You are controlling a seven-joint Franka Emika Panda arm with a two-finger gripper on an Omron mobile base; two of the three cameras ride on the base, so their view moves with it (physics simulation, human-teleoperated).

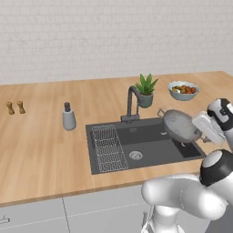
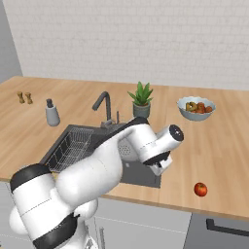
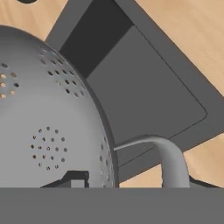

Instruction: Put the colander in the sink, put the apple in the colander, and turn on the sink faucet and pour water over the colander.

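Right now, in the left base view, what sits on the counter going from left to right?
Two small wooden shakers → soap bottle → wire rack in the sink → faucet → potted plant → tilted colander → fruit bowl.

Two base cameras and one hand camera.
Both base views look forward and down over the sink (image 1: 141, 148), from its left and right, sharing it; the hand view sits close above the sink's corner.
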